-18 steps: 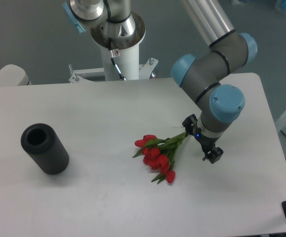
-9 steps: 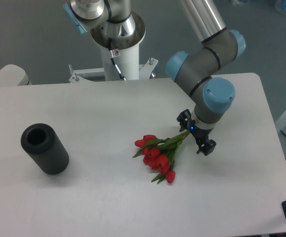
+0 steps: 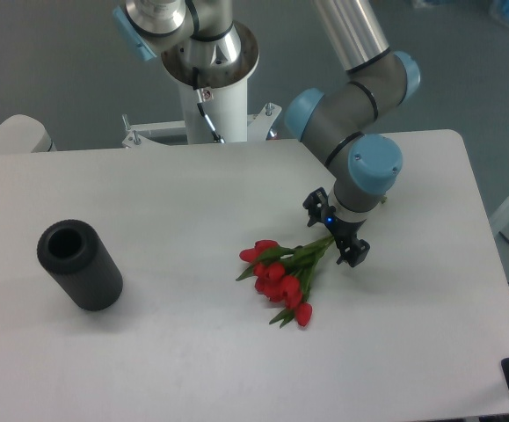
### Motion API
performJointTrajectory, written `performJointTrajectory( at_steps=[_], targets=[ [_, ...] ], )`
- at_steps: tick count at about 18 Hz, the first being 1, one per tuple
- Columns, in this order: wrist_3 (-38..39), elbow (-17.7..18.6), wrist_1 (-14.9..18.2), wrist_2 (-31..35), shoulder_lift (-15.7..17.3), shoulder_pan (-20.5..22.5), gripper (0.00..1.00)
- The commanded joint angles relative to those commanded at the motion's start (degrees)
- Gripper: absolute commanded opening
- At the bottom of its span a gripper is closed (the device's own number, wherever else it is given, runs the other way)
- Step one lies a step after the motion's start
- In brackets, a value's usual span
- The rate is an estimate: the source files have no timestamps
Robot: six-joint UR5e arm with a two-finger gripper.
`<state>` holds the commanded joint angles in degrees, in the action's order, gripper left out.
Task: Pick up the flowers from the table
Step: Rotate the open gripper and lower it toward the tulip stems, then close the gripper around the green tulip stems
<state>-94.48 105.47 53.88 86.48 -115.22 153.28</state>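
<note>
The flowers (image 3: 280, 272), a small bunch of red tulips with green leaves, lie flat on the white table (image 3: 192, 343), right of centre. Their buds point left and down, and the green stems run up to the right. My gripper (image 3: 334, 230) hangs over the stem ends with its two black fingers spread, one on each side of the stems. The fingers (image 3: 353, 254) stand open and are not closed on the stems. The tips of the stems are hidden behind the gripper.
A black cylinder (image 3: 79, 264) stands upright at the left of the table, open end up. The robot's white base column (image 3: 208, 79) stands at the table's back edge. The table's right edge is near the arm (image 3: 355, 114).
The gripper has moved left and slightly back, from beside the stem ends to straddling them. The flowers and the cylinder have stayed where they were.
</note>
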Motion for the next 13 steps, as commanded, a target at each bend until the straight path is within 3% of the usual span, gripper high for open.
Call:
performJointTrajectory(
  at_steps=[3,5,10,13],
  targets=[
    [0.53,0.53,0.0,0.0,0.09,-0.18,0.67],
    [2.27,0.79,-0.44,-0.09,0.09,-0.44,0.55],
    [8.08,0.71,-1.49,0.0,-0.09,-2.46,0.45],
    [8.26,0.62,-1.85,-0.09,-0.09,-2.37,0.24]
  ],
)
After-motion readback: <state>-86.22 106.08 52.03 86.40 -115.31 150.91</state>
